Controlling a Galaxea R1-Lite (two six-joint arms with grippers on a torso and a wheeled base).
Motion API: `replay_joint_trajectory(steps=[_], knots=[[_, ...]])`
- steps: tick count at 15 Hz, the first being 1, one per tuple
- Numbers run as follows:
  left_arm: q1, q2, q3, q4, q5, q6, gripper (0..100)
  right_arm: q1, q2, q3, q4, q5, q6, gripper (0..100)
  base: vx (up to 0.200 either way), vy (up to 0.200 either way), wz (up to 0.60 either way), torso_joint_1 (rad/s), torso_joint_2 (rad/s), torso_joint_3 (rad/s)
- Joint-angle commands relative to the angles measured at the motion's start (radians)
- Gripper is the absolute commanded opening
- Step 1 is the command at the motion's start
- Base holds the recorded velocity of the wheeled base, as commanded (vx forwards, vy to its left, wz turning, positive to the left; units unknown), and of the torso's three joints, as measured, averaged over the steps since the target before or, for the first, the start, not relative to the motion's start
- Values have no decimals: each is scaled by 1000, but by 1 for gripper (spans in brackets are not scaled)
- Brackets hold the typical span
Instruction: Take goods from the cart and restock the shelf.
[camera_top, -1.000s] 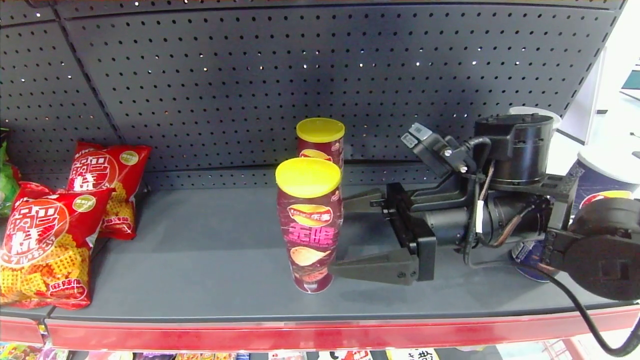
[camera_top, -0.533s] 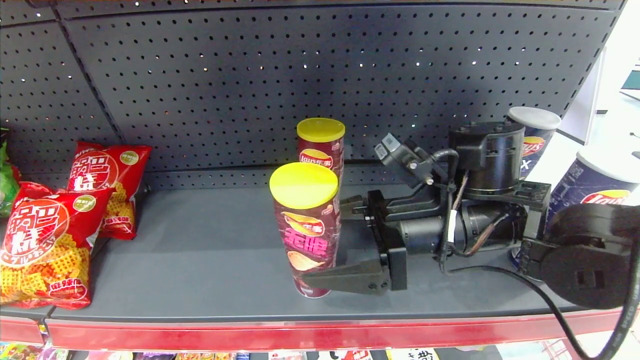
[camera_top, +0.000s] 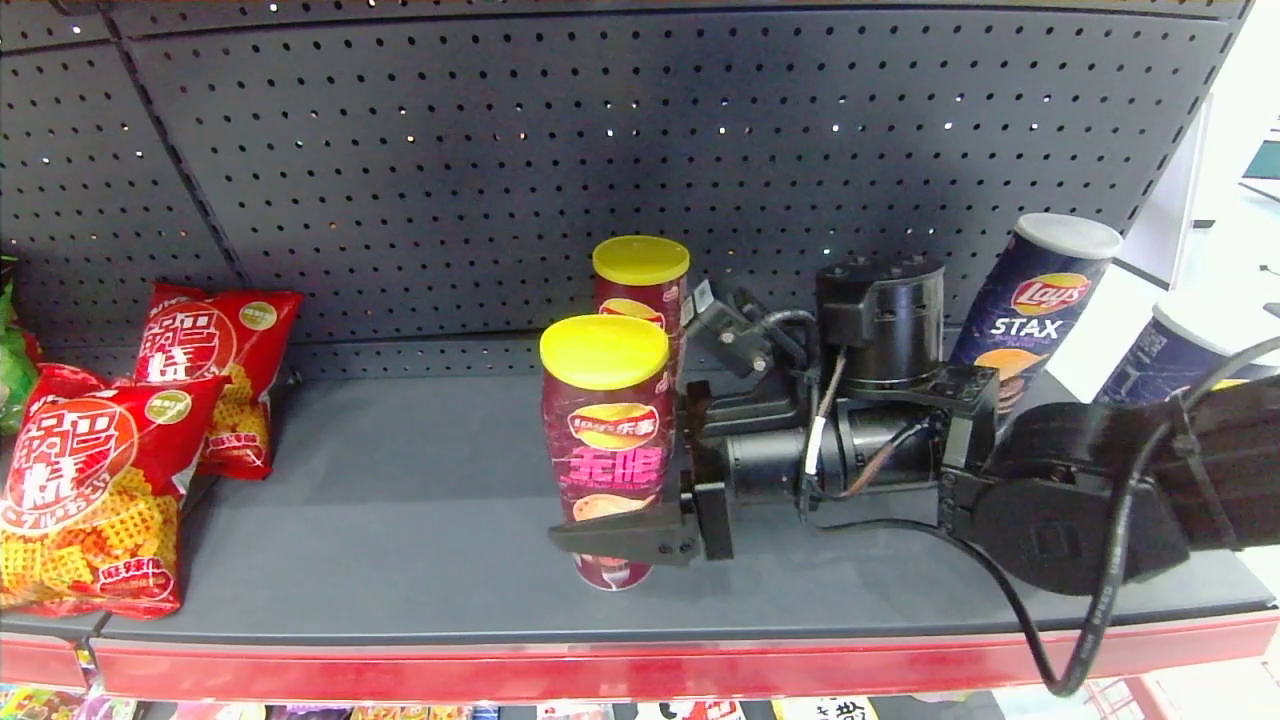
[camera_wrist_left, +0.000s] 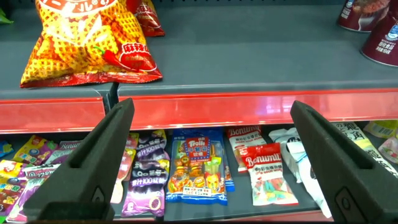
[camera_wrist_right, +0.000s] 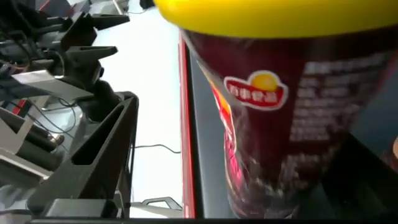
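The upright maroon chip can (camera_top: 605, 440), long axis vertical near the front edge of the shelf (camera_top: 400, 520), stands between the spread fingers of the right tool (camera_top: 622, 478), which flank its lower body without pinching it yet.

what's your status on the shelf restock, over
Right hand open, jaws either side of front maroon can, upright on shelf. Left hand open, out front of red shelf edge. Second maroon can close behind; blue can farther right.
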Motion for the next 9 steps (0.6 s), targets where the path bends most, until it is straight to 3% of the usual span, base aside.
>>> replay_joint_trajectory(steps=[1, 3, 4, 9], knots=[[0, 1, 0, 0, 0, 0, 100, 0, 56, -49, -3, 0, 1, 100, 0, 0, 0, 0, 0, 0], [0, 1, 0, 2, 0, 0, 100, 2, 76, -74, -4, 2, -1, 100, 0, 0, 0, 0, 0, 0], [0, 1, 0, 0, 0, 0, 100, 8, 87, -78, -13, 2, -4, 0, 0, 0, 0, 0, 0, 0], [0, 1, 0, 0, 0, 0, 100, 5, 87, -80, -46, 13, 26, 0, 0, 0, 0, 0, 0, 0]])
